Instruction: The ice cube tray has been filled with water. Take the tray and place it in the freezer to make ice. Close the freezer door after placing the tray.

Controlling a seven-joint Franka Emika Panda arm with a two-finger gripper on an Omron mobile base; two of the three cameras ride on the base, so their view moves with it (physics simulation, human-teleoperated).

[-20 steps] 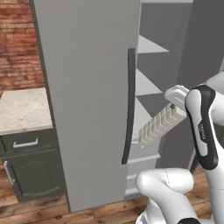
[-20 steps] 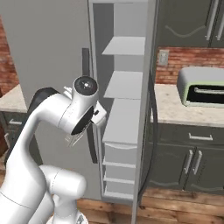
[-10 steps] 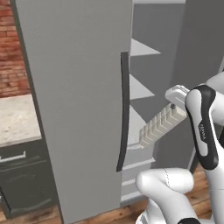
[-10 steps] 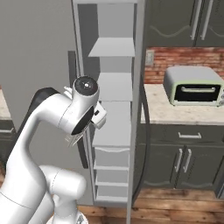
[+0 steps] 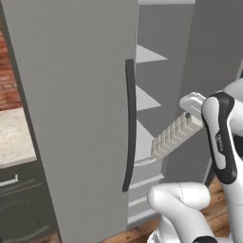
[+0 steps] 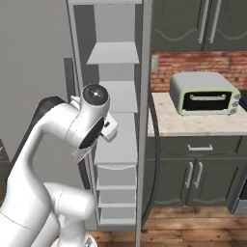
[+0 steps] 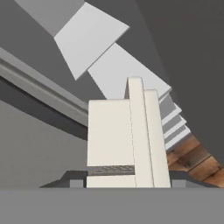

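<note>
Jaws clenched on one end of the ice cube tray (image 5: 174, 136), held at the gripper (image 5: 191, 105) out in front of the open freezer (image 6: 116, 96). Tray slanting down and away from the hand in the left base view, ridged cells showing along its side, its free end near the freezer's lower shelves but not resting on any of them. Seen along the hand, pale tray (image 7: 127, 135) reaching forward from between the finger tips toward the stacked white shelves (image 7: 131, 74), wooden floor (image 7: 197, 162) visible beyond to the lower right.

Freezer interior: several white shelves one above another, drawers lower down. Freezer door (image 5: 71, 109) swung open at the right, tall and grey, with a long dark vertical handle (image 5: 128, 126) along its edge. To the right of the freezer, a stone desk (image 6: 202, 123) over dark cabinets, carrying a pale green toaster oven (image 6: 204, 93) against a red brick wall (image 6: 193, 67). Further dark cabinets (image 6: 202, 24) mounted above. Another stretch of desk (image 5: 14, 137) beyond the closed door at the left.
</note>
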